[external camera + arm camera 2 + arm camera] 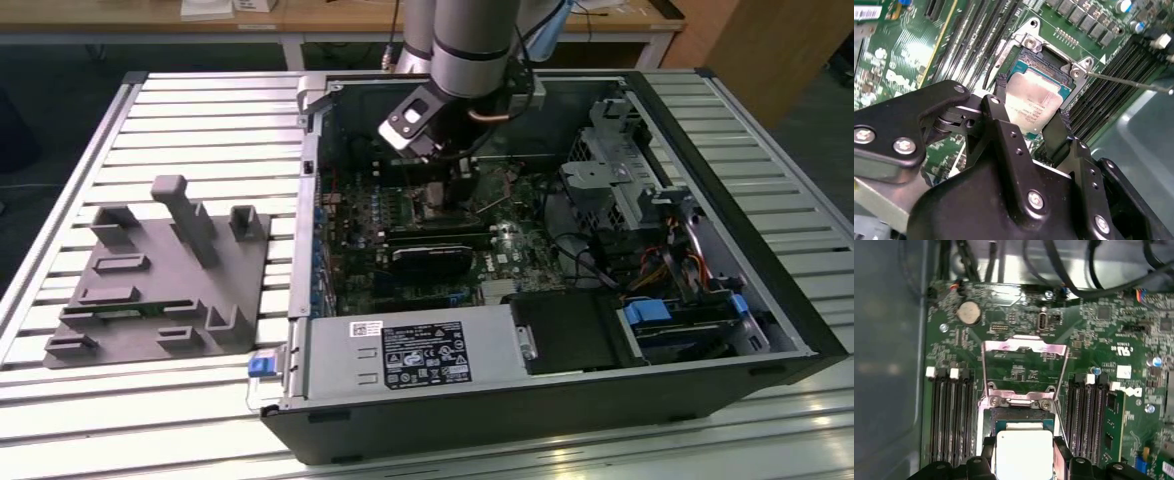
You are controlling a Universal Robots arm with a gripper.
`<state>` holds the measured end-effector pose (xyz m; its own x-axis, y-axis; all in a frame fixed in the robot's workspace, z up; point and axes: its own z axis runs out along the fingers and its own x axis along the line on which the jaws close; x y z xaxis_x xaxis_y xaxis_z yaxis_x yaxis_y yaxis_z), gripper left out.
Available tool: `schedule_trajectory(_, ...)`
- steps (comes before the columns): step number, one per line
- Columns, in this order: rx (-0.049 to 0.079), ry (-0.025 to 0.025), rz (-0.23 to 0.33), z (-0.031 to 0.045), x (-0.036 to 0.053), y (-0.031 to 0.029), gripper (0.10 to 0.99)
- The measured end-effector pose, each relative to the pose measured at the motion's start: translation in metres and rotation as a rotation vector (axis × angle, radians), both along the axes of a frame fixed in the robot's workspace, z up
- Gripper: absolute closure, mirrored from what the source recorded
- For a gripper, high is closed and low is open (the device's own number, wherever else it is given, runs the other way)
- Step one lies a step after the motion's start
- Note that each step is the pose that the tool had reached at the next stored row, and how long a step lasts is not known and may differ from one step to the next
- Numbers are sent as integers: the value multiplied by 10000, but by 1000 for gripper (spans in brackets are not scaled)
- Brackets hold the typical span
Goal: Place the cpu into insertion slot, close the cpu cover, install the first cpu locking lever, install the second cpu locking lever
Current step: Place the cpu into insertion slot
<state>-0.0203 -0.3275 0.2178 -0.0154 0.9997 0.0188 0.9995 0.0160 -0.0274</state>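
Note:
My gripper (447, 185) reaches down into the open computer case (747, 300), over the motherboard. In both wrist views its black fingers (1000, 85) flank the cpu (1036, 102), a flat silvery-tan square, and grip it by two opposite edges. The cpu (1024, 452) sits directly over the insertion slot (1021, 417), low and close to it. I cannot tell whether it rests in the slot. The cpu cover (1024, 346), a thin silvery frame, lies flipped back open beyond the slot. One thin locking lever (1129, 82) sticks out sideways from the slot's corner.
Dark memory slots (949, 415) run along both sides of the insertion slot, and a coin battery (969, 312) and black cables (1079, 270) lie past the cover. A grey parts fixture (160, 280) stands on the slatted table at the exterior view's left.

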Motion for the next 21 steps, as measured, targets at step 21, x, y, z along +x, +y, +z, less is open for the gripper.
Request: schedule_trajectory(21, 0, 0, -629, -174, -35, 15, 549)
